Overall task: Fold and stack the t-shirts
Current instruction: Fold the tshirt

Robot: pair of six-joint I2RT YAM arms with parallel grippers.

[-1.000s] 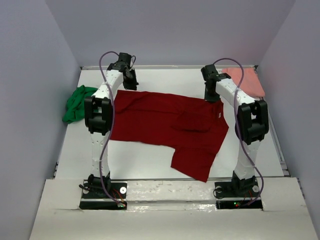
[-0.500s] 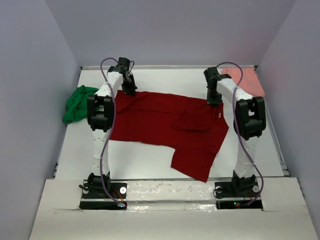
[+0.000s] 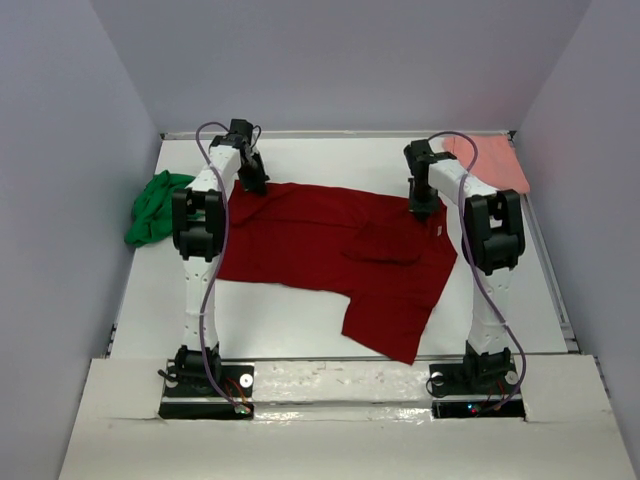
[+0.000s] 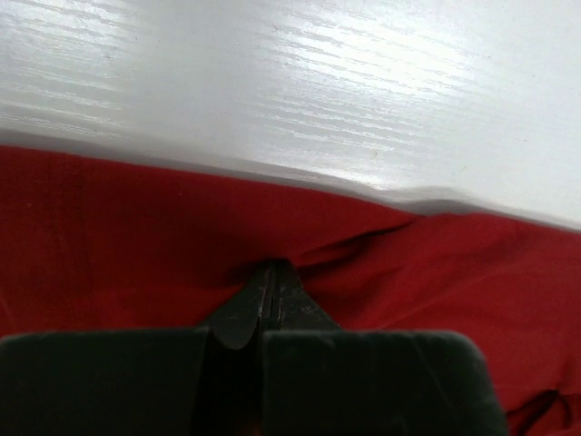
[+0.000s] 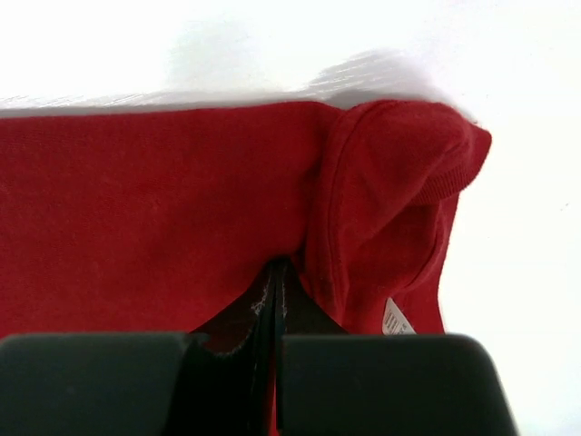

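The left gripper [image 4: 270, 277] is shut empty, its tips pressing down near the far edge of the dark red shirt [image 3: 330, 250]. The right gripper [image 5: 277, 272] is also shut empty and presses down near the same edge beside a rolled fold with a white tag. The shirt lies spread and wrinkled on the glossy white table [image 3: 330, 155]. A bunched green shirt [image 3: 155, 207] sits at the left, and a pink shirt [image 3: 490, 160] lies in the far right corner.
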